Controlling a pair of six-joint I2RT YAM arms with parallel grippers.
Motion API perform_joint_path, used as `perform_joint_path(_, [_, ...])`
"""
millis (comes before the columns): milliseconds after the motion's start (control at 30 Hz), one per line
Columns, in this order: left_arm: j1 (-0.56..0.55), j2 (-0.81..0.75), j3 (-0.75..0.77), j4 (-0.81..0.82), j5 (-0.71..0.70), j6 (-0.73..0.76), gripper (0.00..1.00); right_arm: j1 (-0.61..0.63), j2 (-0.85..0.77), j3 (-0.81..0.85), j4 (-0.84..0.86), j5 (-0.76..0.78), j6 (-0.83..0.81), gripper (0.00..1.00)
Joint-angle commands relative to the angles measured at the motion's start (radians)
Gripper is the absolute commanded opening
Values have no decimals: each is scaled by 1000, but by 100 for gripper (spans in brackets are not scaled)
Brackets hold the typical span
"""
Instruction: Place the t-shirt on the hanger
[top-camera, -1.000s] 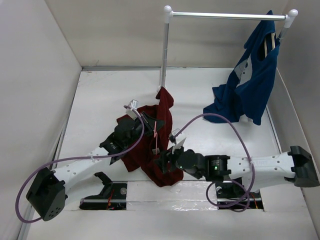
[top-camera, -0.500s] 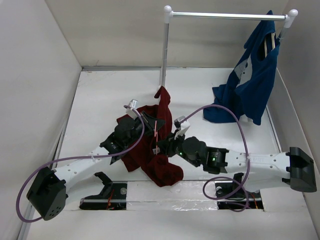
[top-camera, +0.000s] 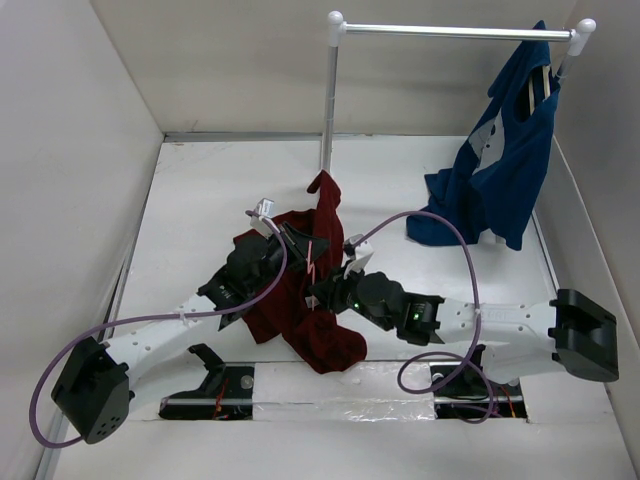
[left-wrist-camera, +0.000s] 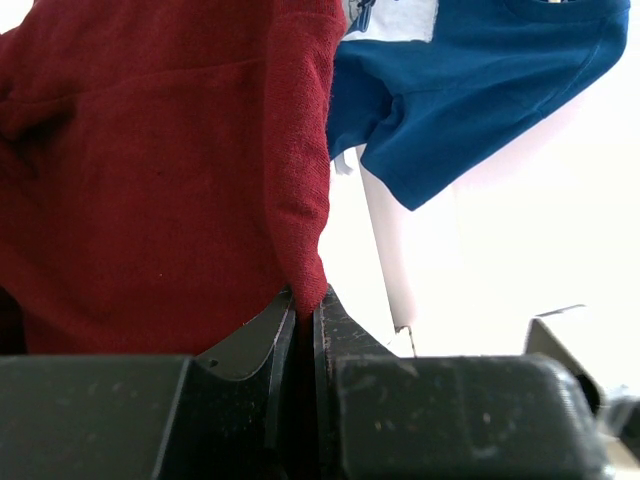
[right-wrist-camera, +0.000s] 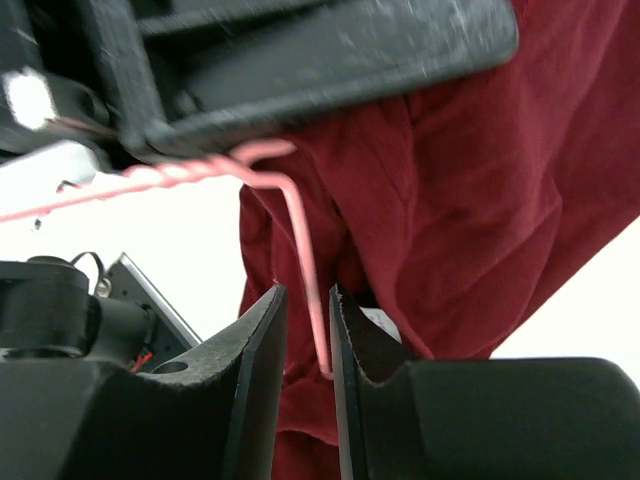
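The dark red t-shirt (top-camera: 322, 338) hangs from the left claw over the white table (top-camera: 200, 190), just in front of the two arms. One end of it is drawn up into a peak close to the foot of the upright white post (top-camera: 328, 110). The thin pink wire hanger (right-wrist-camera: 300, 235) sits against the middle of the cloth, between the two arms, with its twisted neck running off to the left in the right wrist view. The left claw (left-wrist-camera: 305, 300) is pressed together on a folded edge of the t-shirt, and the cloth rises straight out from between its black fingers. The right claw (right-wrist-camera: 308, 300) reaches in from the right, its fingers standing only a narrow gap apart. A straight run of the hanger wire drops down into that gap. The wire lies closer to the right-hand finger, but I cannot tell whether the fingers actually pinch it. Red cloth hangs just behind and beside this claw. Farther back on the right, well apart from the t-shirt, a navy-blue garment (top-camera: 500, 180) hangs from the far end of a white rail (top-camera: 450, 32), its lower part resting on the table. A purple cable (top-camera: 450, 240) arcs over the right arm.
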Motion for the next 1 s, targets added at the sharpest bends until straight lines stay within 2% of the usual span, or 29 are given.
perform_joint_path(0, [-4,-37,15,73,5,-11,0,-9,11,-5,84,-1,21,29])
perform_joint_path(267, [-4,-40,6,82,7,-15,0,-19,51,-21,151,-51,29,28])
perform_joint_path(367, [-4,-32,23,53,9,-6,0,-19,49,-52,186,-57,43,14])
perform_joint_path(400, [-4,-37,23,54,5,-6,0,-19,46,-63,220,-61,43,4])
perform_joint_path(500, [-4,-32,26,48,2,24,2,-19,17,-92,225,-59,54,0])
perform_joint_path(533, [-4,-25,58,27,-7,41,8,-19,6,-97,217,-58,63,0])
perform_joint_path(567, [-4,-15,76,-19,-16,63,22,-19,-14,-103,212,-58,66,0])
perform_joint_path(633, [-4,-1,119,-60,-40,107,36,-19,-32,-117,196,-65,66,0])
perform_joint_path(667, [-4,-3,123,-71,-77,118,49,-19,-40,-118,188,-67,66,0])
perform_joint_path(767, [5,-3,153,-94,-123,153,65,-19,-86,-129,142,-76,75,0])
perform_joint_path(967, [5,37,259,-157,-260,244,66,-19,-172,-167,111,-114,70,0])
